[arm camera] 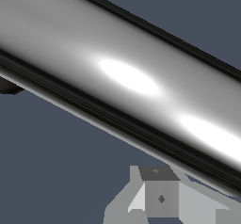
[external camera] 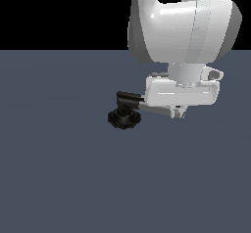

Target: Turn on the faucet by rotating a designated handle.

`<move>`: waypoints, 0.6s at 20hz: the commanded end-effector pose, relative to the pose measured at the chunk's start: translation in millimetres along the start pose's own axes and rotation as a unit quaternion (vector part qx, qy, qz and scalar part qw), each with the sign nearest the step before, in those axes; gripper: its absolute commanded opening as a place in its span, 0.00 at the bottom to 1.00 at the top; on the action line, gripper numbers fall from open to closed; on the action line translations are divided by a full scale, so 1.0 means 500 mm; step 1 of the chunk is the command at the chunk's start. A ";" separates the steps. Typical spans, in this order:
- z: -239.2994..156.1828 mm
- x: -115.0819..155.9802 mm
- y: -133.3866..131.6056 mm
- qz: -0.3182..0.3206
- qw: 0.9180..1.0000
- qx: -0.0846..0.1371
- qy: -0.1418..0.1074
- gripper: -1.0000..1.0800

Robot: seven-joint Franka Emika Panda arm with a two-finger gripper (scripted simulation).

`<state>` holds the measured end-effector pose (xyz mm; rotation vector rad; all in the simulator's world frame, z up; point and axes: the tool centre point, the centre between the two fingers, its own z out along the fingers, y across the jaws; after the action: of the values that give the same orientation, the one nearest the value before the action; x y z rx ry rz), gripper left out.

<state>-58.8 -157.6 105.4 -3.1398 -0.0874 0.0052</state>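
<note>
While one gripper [external camera: 179, 113] seemingly meets it, one handle [arm camera: 122, 72] shows.

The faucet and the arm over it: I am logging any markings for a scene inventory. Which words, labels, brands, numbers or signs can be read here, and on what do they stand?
None: no text, number or sign is readable in either view.
The faucet, its handle and the floor are bare.
The white arm and gripper carry no legible label.
</note>
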 end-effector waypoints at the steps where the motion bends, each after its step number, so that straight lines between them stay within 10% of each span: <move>1: 0.002 0.024 0.002 -0.006 1.000 0.000 0.002 0.00; 12: 0.002 0.078 0.057 -0.004 1.000 0.000 0.002 0.00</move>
<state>-23.3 -176.6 105.4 -3.1368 -0.1060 0.0024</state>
